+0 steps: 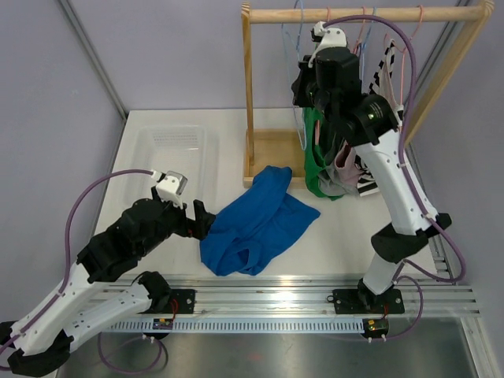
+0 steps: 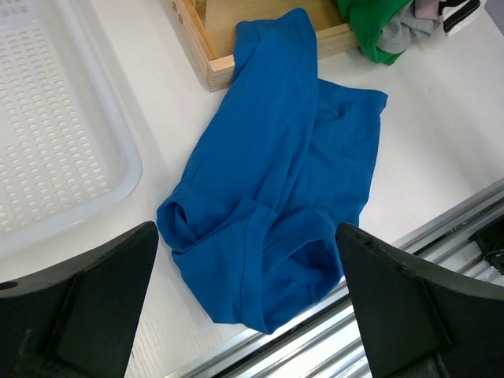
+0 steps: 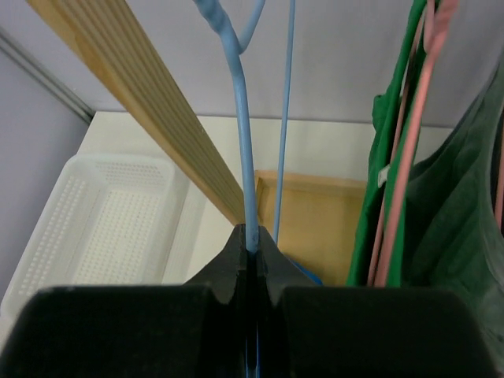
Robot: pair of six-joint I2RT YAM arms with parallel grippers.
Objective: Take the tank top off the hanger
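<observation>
The blue tank top point(image 1: 256, 224) lies crumpled on the white worktop point(image 1: 339, 236) in the lower middle of the overhead view. It is already off the hanger. Its upper end is draped over the edge of the rack's wooden base point(image 1: 272, 150).

The left claw point(image 2: 246, 236) hangs well above the table, by the top's left side, with its fingers spread wide apart, gripping nothing. To its left sits a white perforated basket point(image 1: 169, 153).

At the upper right, the right claw point(image 3: 252, 248) is up by the wooden rail point(image 1: 362, 14), pinched together on the thin blue hanger point(image 3: 240, 118), which looks bare in the wrist view. Beside it on the right hangs a green garment point(image 3: 465, 220) on a pink hanger point(image 3: 405, 157). Below them more clothes bunch at the rack's foot, one striped black and white point(image 1: 366, 185).

A small board point(image 1: 164, 323) on the front rail carries markings too small to read.
</observation>
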